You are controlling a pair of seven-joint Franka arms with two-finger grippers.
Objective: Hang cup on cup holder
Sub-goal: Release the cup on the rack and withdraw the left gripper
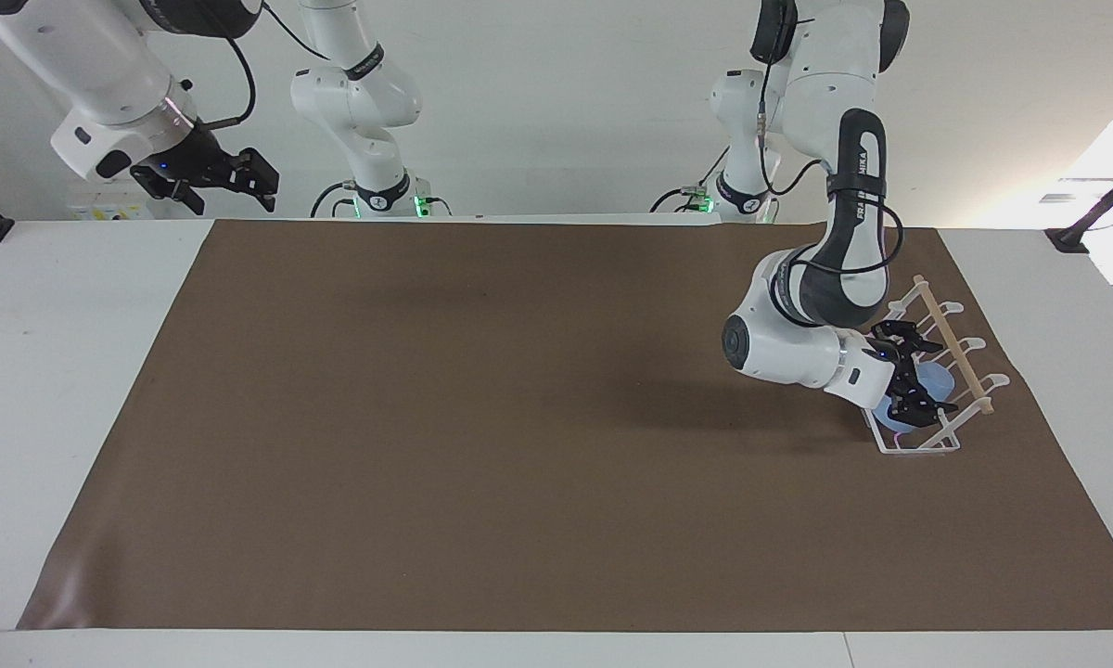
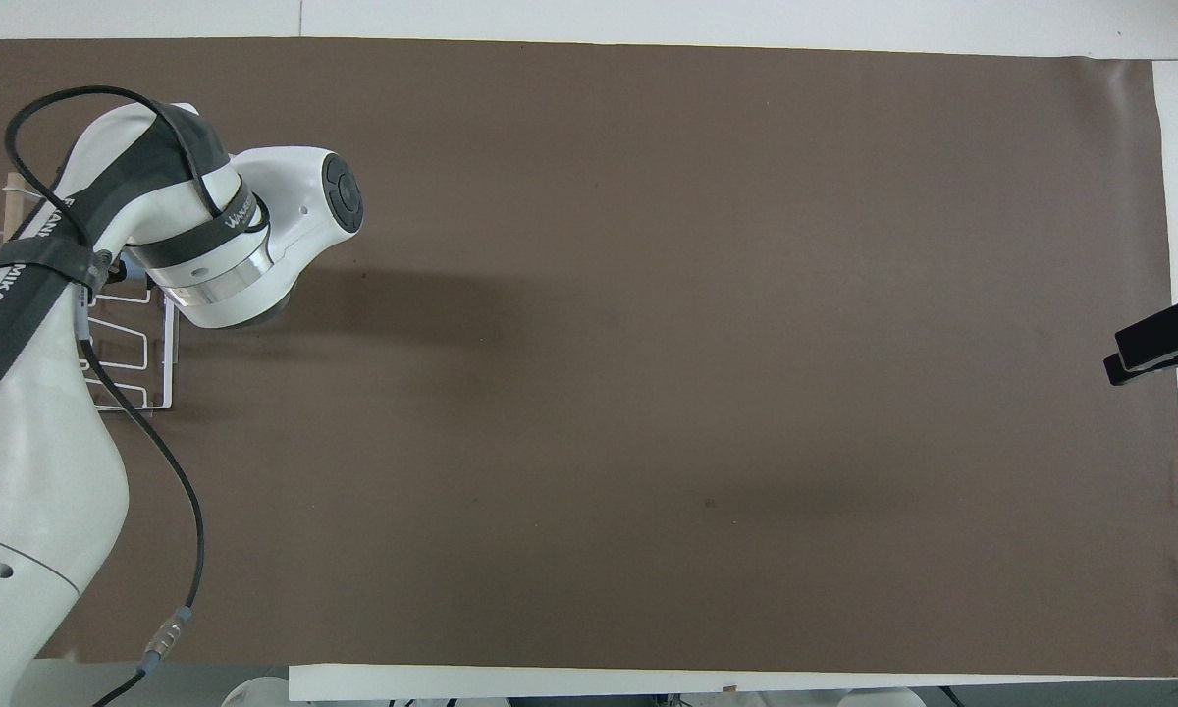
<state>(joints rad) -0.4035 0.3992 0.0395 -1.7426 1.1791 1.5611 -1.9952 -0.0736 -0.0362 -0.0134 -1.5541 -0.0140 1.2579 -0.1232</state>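
Although the cup [image 1: 934, 378] now sits low in the cup holder [image 1: 927, 443] at the left arm's end of the table, the left gripper [image 1: 916, 376] hangs open over it, apparently released, while the right gripper [image 1: 211, 176] waits open, raised near its base.

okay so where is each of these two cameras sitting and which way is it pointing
Facing view: high across the table, looking back at the robots; both arms show, cut off at the top, left gripper at the cup holder with the cup, right gripper raised, waiting.
Overhead view: high above the robots' end, looking steeply down; the left arm enters from the bottom, and only the right gripper's tip shows.
Shared: the brown mat, the holder, the left arm, half a turn apart.
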